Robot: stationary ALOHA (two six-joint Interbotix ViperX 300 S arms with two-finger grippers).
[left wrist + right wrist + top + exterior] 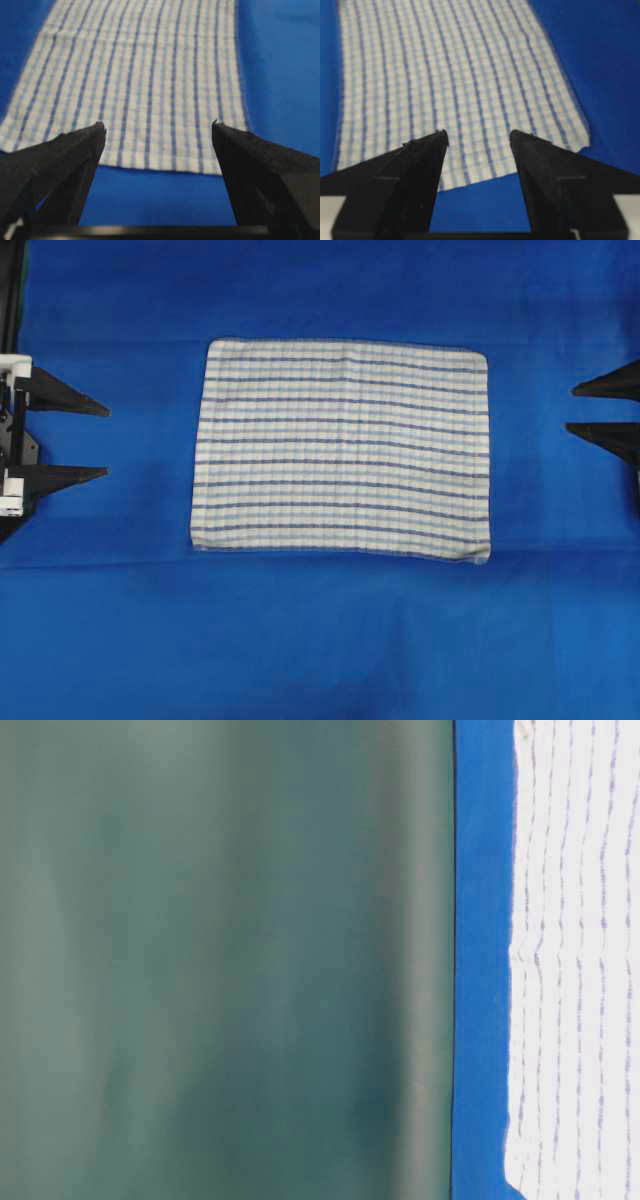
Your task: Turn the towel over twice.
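The towel [341,449] lies flat and spread out at the centre of the blue sheet [320,640] covering the tabletop, stripes running side to side. The left gripper [106,442] sits near the sheet's left edge, jaws spread wide — nothing between them, well apart from the towel. The right gripper [570,408] sits at the right edge, jaws likewise parted and empty.

Bright, even light with faint shadows; wrist views blur up close, the table-level view soft throughout.
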